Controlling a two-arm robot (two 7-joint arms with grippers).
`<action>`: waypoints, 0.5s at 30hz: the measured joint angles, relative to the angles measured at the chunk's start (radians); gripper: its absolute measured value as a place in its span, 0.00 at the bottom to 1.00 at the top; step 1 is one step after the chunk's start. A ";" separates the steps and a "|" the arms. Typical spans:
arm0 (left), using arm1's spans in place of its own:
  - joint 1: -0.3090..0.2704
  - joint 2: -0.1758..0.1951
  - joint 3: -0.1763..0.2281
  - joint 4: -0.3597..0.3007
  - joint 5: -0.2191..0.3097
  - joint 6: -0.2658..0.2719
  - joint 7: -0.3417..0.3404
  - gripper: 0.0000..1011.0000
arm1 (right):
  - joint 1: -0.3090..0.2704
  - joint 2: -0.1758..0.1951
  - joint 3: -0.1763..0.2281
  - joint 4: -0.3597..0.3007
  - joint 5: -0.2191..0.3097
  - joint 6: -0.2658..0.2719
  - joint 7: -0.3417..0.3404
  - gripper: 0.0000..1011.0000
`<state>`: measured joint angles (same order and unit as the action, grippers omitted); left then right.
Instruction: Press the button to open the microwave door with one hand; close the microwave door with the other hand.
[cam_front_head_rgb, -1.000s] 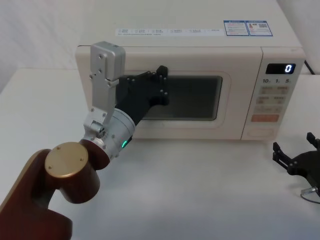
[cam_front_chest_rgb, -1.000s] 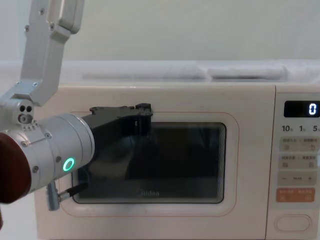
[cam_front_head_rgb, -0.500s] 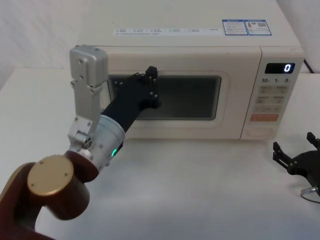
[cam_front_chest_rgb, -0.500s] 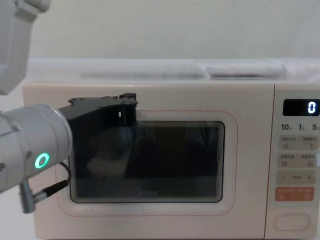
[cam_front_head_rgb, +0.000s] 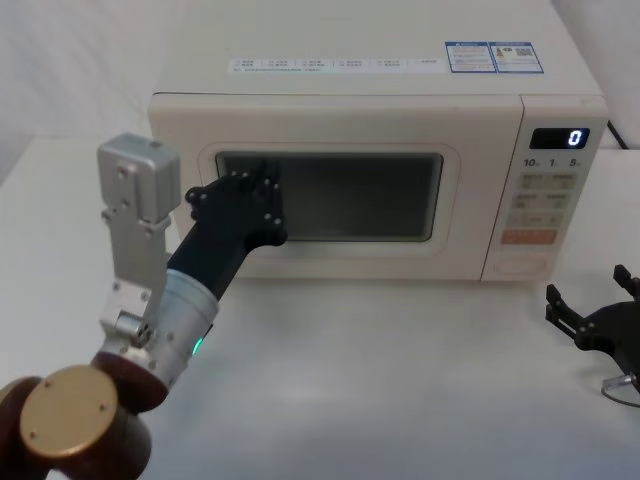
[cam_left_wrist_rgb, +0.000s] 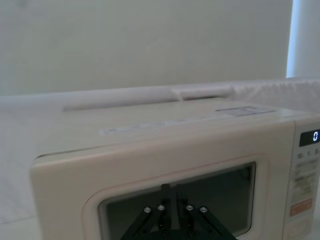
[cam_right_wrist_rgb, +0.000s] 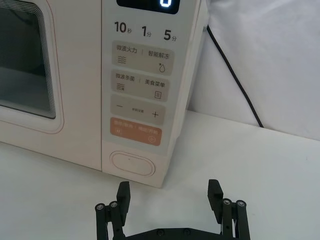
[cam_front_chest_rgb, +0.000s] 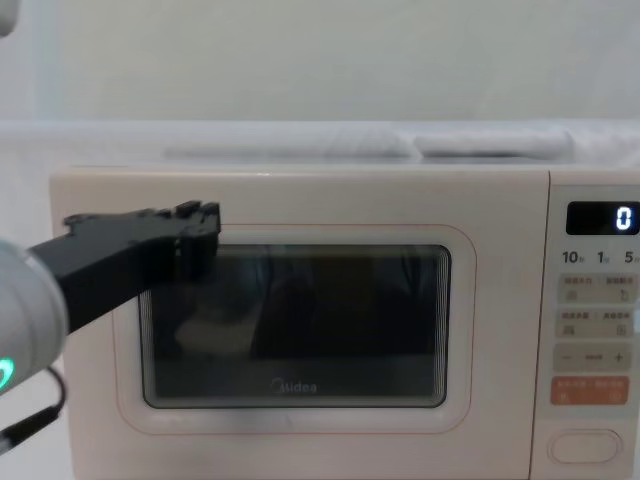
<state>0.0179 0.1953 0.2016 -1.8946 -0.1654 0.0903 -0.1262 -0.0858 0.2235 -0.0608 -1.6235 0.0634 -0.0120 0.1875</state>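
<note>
The door (cam_front_head_rgb: 330, 195) sits shut just ahead of the closed, empty left end effector (cam_front_head_rgb: 262, 195); right end effector (cam_right_wrist_rgb: 170, 197) rests open near the button (cam_right_wrist_rgb: 132, 164).

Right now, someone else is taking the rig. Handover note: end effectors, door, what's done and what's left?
Left end effector: shut, raised in front of the left part of the microwave door, holding nothing.
Right end effector: open, low on the table, in front of the button at the bottom of the control panel, not touching it.
Microwave: door looks flush and shut, display reads 0.
Done: door appears closed.
Left: likely just park both arms; confirm the latch.
</note>
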 joint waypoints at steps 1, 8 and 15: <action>0.008 0.001 -0.004 -0.003 0.002 -0.004 0.001 0.12 | 0.000 0.000 0.000 0.000 0.000 0.000 0.000 0.99; 0.066 0.004 -0.049 -0.015 0.008 -0.022 0.002 0.30 | 0.000 0.000 0.000 0.000 0.000 0.000 0.000 0.99; 0.122 0.015 -0.105 -0.020 0.010 -0.037 0.002 0.52 | 0.000 0.000 0.000 0.000 0.000 0.000 0.000 0.99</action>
<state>0.1400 0.2102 0.0968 -1.9144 -0.1555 0.0531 -0.1241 -0.0857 0.2235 -0.0607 -1.6235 0.0634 -0.0120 0.1875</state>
